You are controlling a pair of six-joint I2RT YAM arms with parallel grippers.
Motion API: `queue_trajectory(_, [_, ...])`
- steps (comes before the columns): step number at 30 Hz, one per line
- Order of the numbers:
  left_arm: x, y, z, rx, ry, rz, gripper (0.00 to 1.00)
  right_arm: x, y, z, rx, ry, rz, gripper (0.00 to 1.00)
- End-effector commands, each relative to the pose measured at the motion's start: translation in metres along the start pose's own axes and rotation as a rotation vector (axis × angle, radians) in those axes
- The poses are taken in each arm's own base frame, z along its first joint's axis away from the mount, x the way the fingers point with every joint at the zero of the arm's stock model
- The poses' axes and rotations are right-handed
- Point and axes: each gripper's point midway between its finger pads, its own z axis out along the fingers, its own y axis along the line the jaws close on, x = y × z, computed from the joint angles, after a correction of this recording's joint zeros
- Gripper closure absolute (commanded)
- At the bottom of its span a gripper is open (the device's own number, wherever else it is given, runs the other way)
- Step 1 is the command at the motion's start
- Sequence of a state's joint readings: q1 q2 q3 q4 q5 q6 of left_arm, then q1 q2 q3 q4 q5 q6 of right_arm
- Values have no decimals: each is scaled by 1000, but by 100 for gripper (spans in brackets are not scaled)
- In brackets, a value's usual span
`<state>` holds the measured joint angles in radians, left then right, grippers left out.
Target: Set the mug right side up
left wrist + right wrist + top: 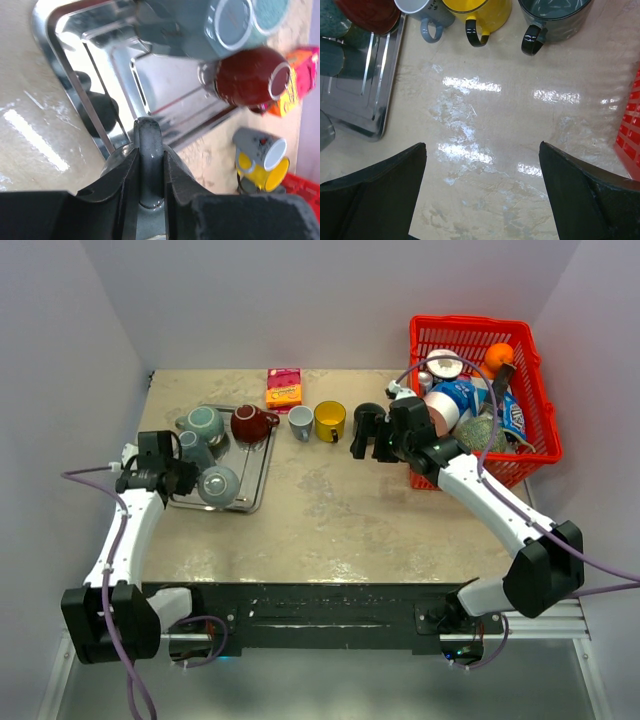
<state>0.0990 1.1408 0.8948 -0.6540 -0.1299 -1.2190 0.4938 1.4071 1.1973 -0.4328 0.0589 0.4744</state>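
A grey-blue mug (219, 485) is held upside down above the near corner of the metal tray (256, 483). My left gripper (187, 478) is at its left side. In the left wrist view the left gripper (149, 156) is shut on the mug's dark grey handle (149, 137), which fills the gap between the fingers. The mug's body is mostly hidden behind the fingers. My right gripper (364, 436) hovers mid-table near the row of mugs. In its wrist view the right gripper (482, 145) stands wide open over bare tabletop.
Two teal mugs (205, 423) and a red mug (250, 423) sit on the tray. A grey-white mug (300, 422), a yellow mug (330, 420) and a dark grey mug (555, 17) stand in a row. An orange box (284, 388) lies behind. A red basket (543, 430) is at the right.
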Motion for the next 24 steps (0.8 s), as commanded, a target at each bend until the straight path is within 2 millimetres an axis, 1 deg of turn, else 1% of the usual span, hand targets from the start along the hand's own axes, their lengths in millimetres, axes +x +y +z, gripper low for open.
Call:
queue_trajectory(1, [-1, -60, -46, 261, 11, 126, 100, -23, 19, -11, -95, -41, -3, 3])
queue_trajectory(2, [3, -68, -55, 308, 20, 175, 100, -22, 30, -16, -155, -30, -9, 3])
queue_trajectory(3, [1, -79, -71, 360, 10, 183, 100, -26, 38, -18, -196, -46, -13, 2])
queue_trajectory(4, [5, -91, -82, 422, 22, 196, 100, -24, 45, -20, -238, -42, -18, 2])
queue_trajectory(5, [12, -101, -93, 490, 47, 250, 100, -28, 60, -25, -327, -51, -30, 2])
queue_trajectory(6, [10, -112, -106, 536, 47, 265, 100, -29, 69, -29, -378, -58, -37, 2])
queue_trajectory(7, [11, -122, -113, 590, 46, 315, 100, -29, 78, -33, -435, -57, -40, 2])
queue_trajectory(8, [20, -130, -124, 649, 100, 353, 100, -31, 101, -46, -572, -63, -64, 2])
queue_trajectory(9, [27, -144, -136, 701, 121, 392, 100, -33, 111, -54, -639, -74, -69, 2])
queue_trajectory(10, [33, -152, -144, 747, 134, 444, 100, -33, 118, -58, -689, -69, -55, 2])
queue_trajectory(11, [47, -157, -155, 799, 190, 489, 100, -38, 130, -66, -761, -97, -66, 2])
queue_trajectory(12, [51, -168, -166, 849, 196, 518, 100, -39, 139, -76, -836, -102, -78, 2])
queue_trajectory(13, [57, -172, -172, 887, 204, 567, 100, -40, 145, -81, -874, -98, -65, 2])
queue_trajectory(14, [70, -174, -181, 925, 249, 606, 100, -46, 152, -87, -917, -130, -80, 2])
queue_trajectory(15, [76, -180, -186, 953, 262, 630, 100, -46, 158, -93, -957, -126, -92, 2])
queue_trajectory(16, [83, -182, -190, 982, 274, 673, 100, -49, 163, -97, -979, -133, -92, 2])
queue_trajectory(17, [98, -182, -200, 1028, 324, 712, 100, -53, 168, -103, -1005, -153, -103, 2])
queue_trajectory(18, [105, -188, -205, 1068, 337, 736, 100, -55, 171, -105, -1020, -162, -107, 2])
queue_trajectory(19, [113, -189, -211, 1111, 360, 770, 100, -60, 173, -110, -1034, -170, -101, 2])
queue_trajectory(20, [128, -186, -224, 1170, 429, 805, 100, -63, 176, -112, -1047, -185, -104, 2])
queue_trajectory(21, [134, -189, -229, 1212, 443, 820, 100, -66, 177, -114, -1049, -192, -101, 2])
queue_trajectory(22, [140, -189, -235, 1242, 460, 839, 100, -72, 176, -114, -1031, -220, -107, 2])
queue_trajectory(23, [150, -185, -243, 1276, 503, 865, 100, -73, 175, -115, -1013, -221, -110, 2])
queue_trajectory(24, [153, -187, -248, 1308, 514, 880, 100, -76, 174, -116, -1005, -234, -118, 1])
